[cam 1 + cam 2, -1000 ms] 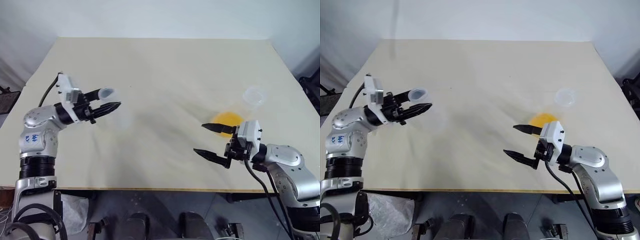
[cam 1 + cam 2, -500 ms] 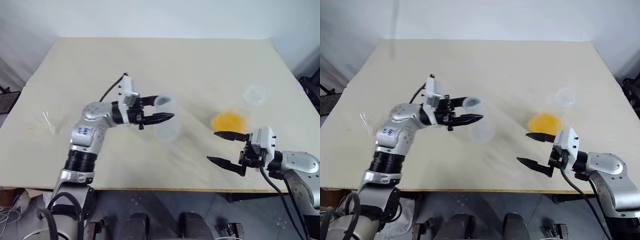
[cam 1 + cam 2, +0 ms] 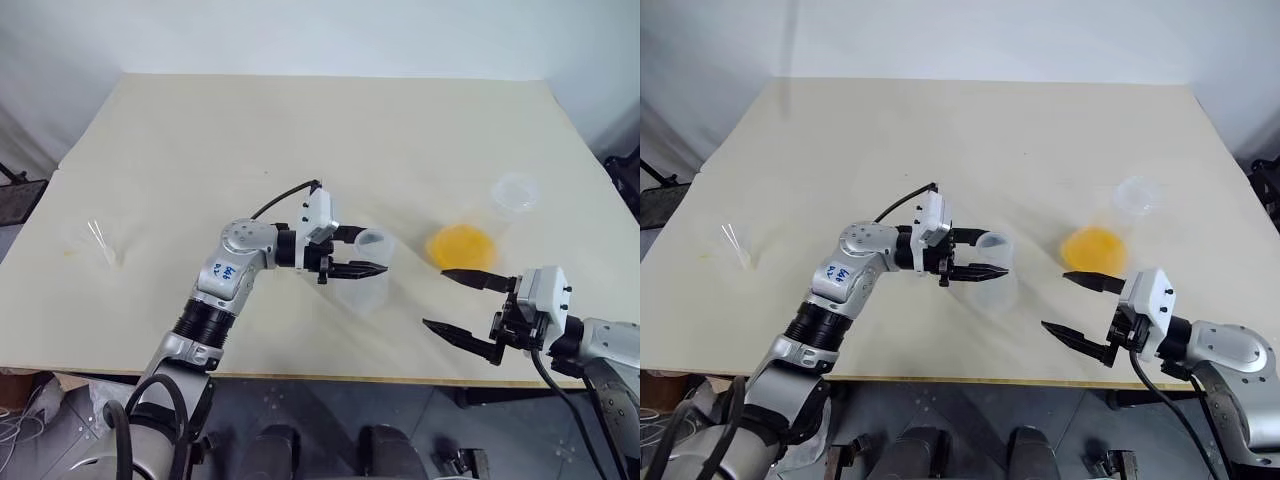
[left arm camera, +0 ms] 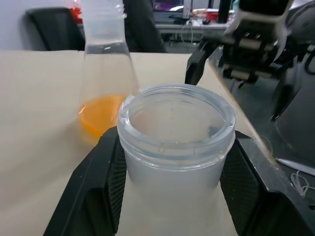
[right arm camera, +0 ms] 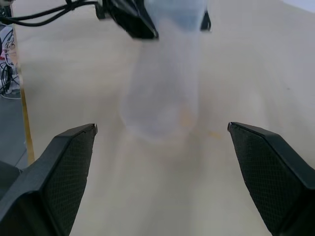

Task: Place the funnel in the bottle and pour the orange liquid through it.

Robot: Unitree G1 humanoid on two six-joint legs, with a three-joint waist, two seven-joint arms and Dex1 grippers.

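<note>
- In the left eye view, the left gripper [image 3: 366, 256] is clamping its two black fingers on the neck of the bottle [image 3: 366, 271], one finger on each side just under the mouth, and is holding it upright over the middle of the table [image 3: 300, 130]; gripping high is probably leaving the mouth free for the funnel [image 3: 100, 243], which is lying well apart near the table's left edge; the right gripper [image 3: 462, 304] is hovering near the front edge with its jaws spread wide and nothing between them, likely waiting; the flask [image 3: 470, 235] with the orange liquid [image 3: 458, 243] pooled in its wide base is standing between the bottle and the right edge
- In the right eye view, the same layout is showing; the tabletop is pale, matte and flat, with a plain light wall rising behind it and dark floor lying below the front edge
- In the left wrist view, the bottle's round mouth is sitting between the black pads [image 4: 103, 172], frosted and seemingly empty; the flask is standing beyond it, and the other gripper is hanging further off; dark furniture is cluttering the room behind
- In the right wrist view, the open fingers are framing the held bottle over bare tabletop
</note>
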